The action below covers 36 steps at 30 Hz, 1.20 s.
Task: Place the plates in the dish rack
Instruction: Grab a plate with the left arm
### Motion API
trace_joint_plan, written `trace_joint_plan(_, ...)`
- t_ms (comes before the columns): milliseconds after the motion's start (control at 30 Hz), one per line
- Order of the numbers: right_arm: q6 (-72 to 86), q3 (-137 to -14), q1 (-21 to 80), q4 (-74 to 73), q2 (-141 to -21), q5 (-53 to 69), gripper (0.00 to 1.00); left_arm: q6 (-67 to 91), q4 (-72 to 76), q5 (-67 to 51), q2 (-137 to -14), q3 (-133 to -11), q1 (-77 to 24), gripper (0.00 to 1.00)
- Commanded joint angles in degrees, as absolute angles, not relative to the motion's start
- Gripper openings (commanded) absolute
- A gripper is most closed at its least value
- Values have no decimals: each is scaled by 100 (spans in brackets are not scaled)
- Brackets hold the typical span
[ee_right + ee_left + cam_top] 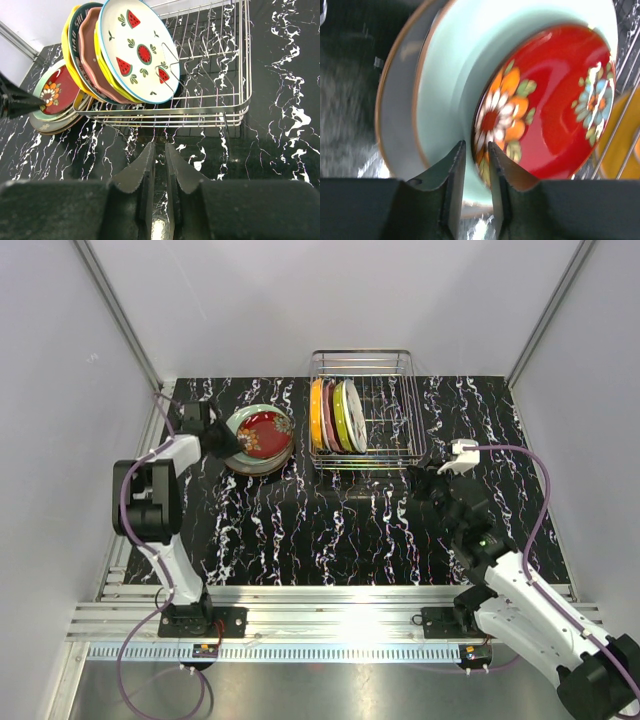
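Left of the dish rack [400, 370] a short stack of plates [240, 462] lies flat. The top one is a red floral plate [264, 432] [555, 100] on a pale mint plate, over a grey plate [400, 125]. My left gripper [226, 440] [476, 145] reaches in from the left, its jaws narrowed on that plate's near rim. Several plates [335, 415] stand on edge in the rack's left end, the watermelon plate [140, 50] rightmost. My right gripper [418, 476] [159, 145] hovers shut and empty over the table before the dish rack [235, 107].
The rack's right half holds bare wire dividers [210, 65]. The black marbled tabletop [330, 530] runs between the arms. White walls close in the back and both sides. The left gripper's dark tip [27, 102] shows at the stack in the right wrist view.
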State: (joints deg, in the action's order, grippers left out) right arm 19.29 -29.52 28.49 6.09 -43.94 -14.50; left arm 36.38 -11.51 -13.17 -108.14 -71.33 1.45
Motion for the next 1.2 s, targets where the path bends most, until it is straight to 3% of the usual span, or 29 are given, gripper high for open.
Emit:
trace_joint_plan(0, 1872, -2997, 2856, 668, -4298, -1538, 19, 3972, -739, -1310, -10189, -6602, 211, 26)
trace_joint_plan(200, 1793, -3076, 2848, 580, -4307, -1494, 19, 4263, -220, -1310, -9669, -6038, 246, 18)
trace_joint_plan(467, 1723, -3111, 2856, 545, -4342, -1521, 20, 4298, -149, -1529, -9773, -6082, 272, 23)
trace_joint_plan(500, 1723, -3103, 2848, 545, -4350, -1521, 20, 4298, -176, -1538, -9826, -6117, 272, 31)
trace_joint_plan(600, 1714, -3111, 2848, 545, -4368, -1521, 20, 4289, -237, -1538, -9905, -6222, 290, 34)
trace_joint_plan(1167, 1679, -3085, 2848, 580, -4360, -1669, 19, 4658, -26, -1740, -10213, -6214, 378, 35)
